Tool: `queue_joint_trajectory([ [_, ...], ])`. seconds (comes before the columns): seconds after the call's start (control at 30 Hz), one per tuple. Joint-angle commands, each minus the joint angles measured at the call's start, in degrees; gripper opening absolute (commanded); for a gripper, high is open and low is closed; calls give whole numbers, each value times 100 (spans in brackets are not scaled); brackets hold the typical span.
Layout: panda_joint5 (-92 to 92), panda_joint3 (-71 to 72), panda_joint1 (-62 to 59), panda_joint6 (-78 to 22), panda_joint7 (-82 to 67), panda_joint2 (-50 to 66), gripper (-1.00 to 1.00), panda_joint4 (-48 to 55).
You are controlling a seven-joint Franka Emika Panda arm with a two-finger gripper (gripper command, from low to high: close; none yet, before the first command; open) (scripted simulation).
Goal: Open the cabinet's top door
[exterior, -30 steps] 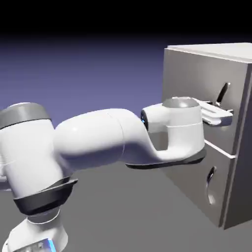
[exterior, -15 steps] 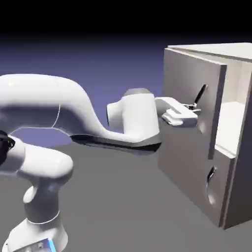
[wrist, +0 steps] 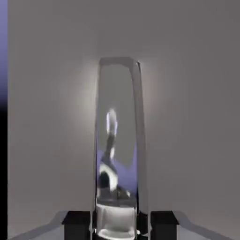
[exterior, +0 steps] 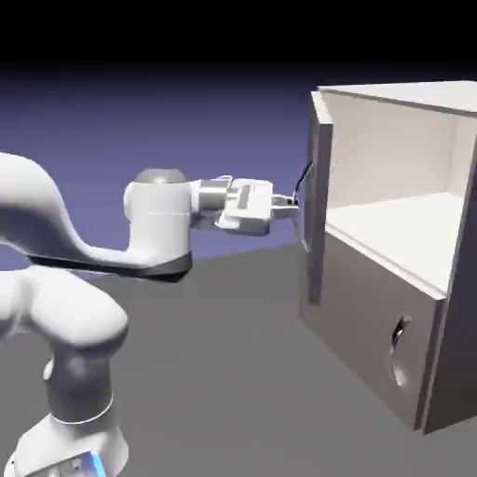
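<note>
The two-finger gripper (exterior: pixel 293 203) is closed on the curved handle (exterior: pixel 303 179) of the top door (exterior: pixel 319 210), in the exterior view. The door stands swung well out at the cabinet's (exterior: pixel 445 345) opening, seen nearly edge-on; it should move as a stiff, light panel on its hinge, best led by this handle along an arc. The lower door (exterior: pixel 368 298) is shut beneath, its own handle (exterior: pixel 399 340) apart from the arm; nothing visible blocks the swing.

In the hand view, the handle's glossy bar runs between the narrowly set fingertips; its polished surface could slip if pulled off-line.
</note>
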Motion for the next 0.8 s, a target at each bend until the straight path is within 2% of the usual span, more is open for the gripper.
queue_joint_trajectory([
  [0.0,254,200,10,-141,-48,-74,-100,-73],
  [0.37,2949,2468,523,-1885,-239,-203,-100,-280],
  [0.57,4340,3713,746,-2923,-45,376,-100,91],
  [0.77,5620,4959,589,-4057,313,1379,-100,890],
])
